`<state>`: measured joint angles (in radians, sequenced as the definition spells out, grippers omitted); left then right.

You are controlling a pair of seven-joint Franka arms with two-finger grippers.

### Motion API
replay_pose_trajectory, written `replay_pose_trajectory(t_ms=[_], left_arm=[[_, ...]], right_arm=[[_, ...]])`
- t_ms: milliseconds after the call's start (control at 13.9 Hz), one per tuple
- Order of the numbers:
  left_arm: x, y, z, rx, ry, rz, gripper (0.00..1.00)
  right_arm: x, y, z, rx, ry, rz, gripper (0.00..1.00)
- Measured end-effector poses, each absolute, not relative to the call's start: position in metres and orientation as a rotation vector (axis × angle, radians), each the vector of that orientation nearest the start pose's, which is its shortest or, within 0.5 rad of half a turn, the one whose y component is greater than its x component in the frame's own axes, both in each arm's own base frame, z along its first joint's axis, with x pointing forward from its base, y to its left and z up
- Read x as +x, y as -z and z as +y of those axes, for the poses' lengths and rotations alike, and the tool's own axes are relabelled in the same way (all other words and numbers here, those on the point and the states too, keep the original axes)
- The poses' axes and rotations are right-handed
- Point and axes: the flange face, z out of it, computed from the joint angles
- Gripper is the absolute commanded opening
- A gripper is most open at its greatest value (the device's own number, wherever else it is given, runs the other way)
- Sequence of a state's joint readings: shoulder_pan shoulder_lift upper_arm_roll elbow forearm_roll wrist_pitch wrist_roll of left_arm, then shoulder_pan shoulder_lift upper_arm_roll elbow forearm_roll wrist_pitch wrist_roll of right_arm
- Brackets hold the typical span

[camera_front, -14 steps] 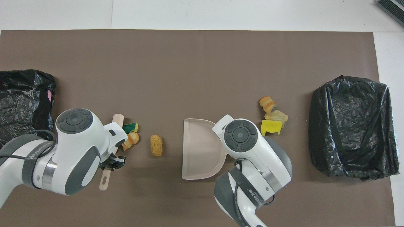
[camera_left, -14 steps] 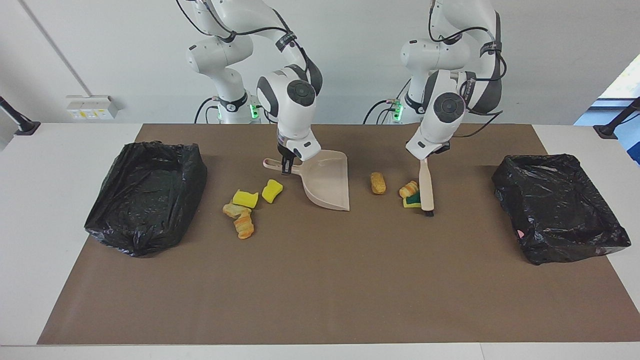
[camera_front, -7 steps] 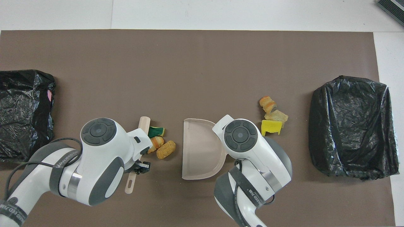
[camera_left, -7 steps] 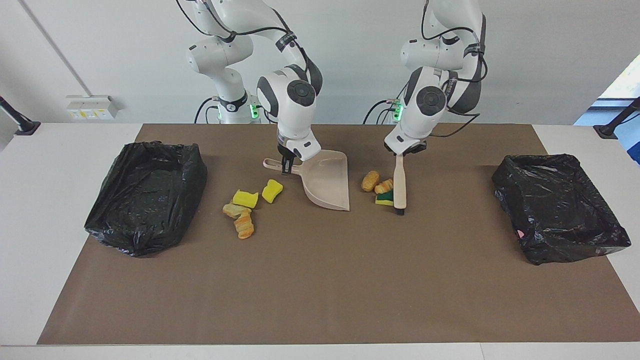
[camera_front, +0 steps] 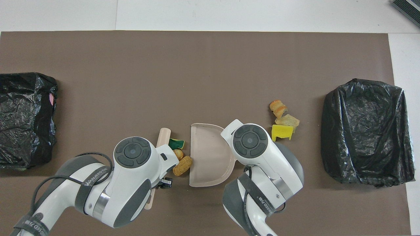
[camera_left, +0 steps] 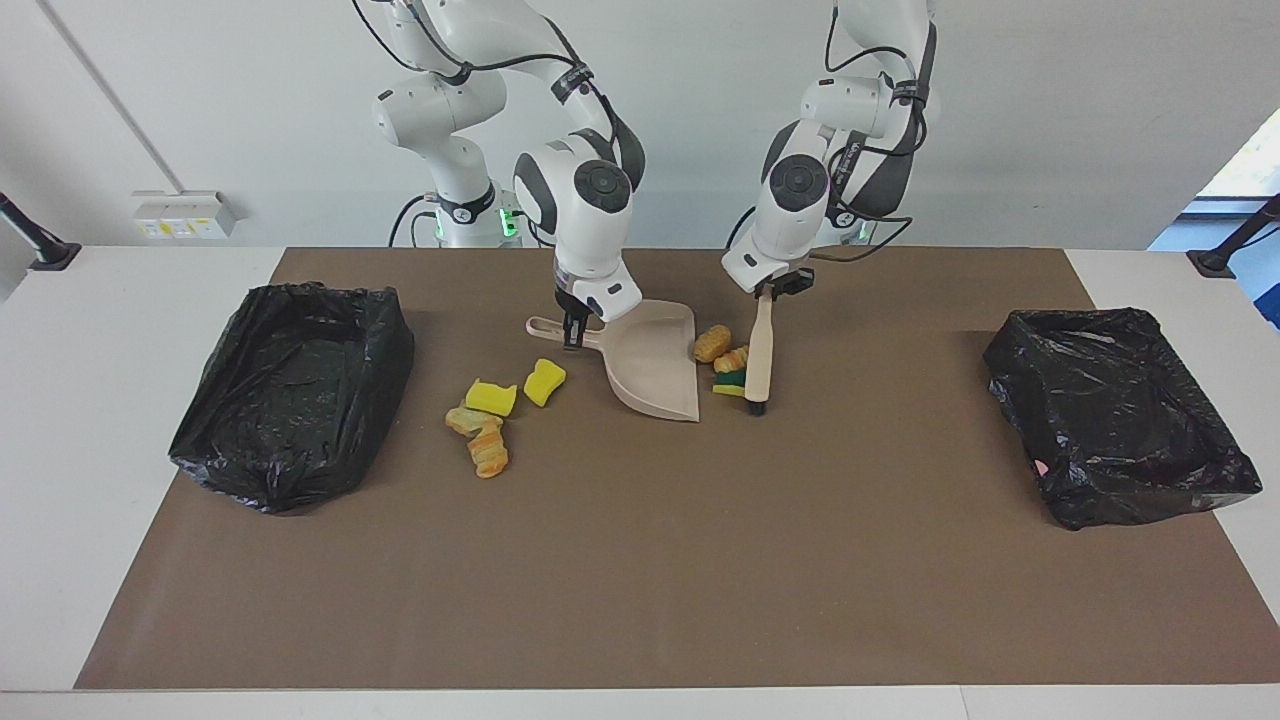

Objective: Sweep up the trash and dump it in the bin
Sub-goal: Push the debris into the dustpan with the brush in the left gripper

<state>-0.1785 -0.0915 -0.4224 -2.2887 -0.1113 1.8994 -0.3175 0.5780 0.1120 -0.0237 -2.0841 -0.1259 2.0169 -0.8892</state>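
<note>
- Three bits of trash, a tan bread-like piece (camera_left: 711,343), an orange striped piece (camera_left: 733,359) and a yellow-and-green sponge piece (camera_left: 730,383), lie bunched between the beige plastic dustpan's (camera_left: 655,362) open lip and the beige brush (camera_left: 759,358).
- Four more, two yellow sponge chunks (camera_left: 491,397) and striped pieces (camera_left: 487,450), lie beside the dustpan's handle, toward the right arm's end.
- Left gripper (camera_left: 773,287) pinches the brush handle; right gripper (camera_left: 572,333) pinches the dustpan handle.
- Black-bagged bins (camera_left: 290,390) sit at both table ends.
</note>
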Motion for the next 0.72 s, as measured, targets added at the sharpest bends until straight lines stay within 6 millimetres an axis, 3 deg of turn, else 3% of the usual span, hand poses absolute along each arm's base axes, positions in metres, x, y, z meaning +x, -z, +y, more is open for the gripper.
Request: replay_pose_trajectory(t_ms=[288,719], left_arm=[[0.376,-0.367,-0.278,-3.078,-0.502,0.25,0.0],[0.364,-0.373,-0.314,-3.194,-0.493,0.244,0.0]], right_arm=[[0.467,-0.359,0.281,-2.337,-0.314,-2.195,0.0],[0.467,-0.359,0.28,-2.338,-0.316,-2.195,0.0]])
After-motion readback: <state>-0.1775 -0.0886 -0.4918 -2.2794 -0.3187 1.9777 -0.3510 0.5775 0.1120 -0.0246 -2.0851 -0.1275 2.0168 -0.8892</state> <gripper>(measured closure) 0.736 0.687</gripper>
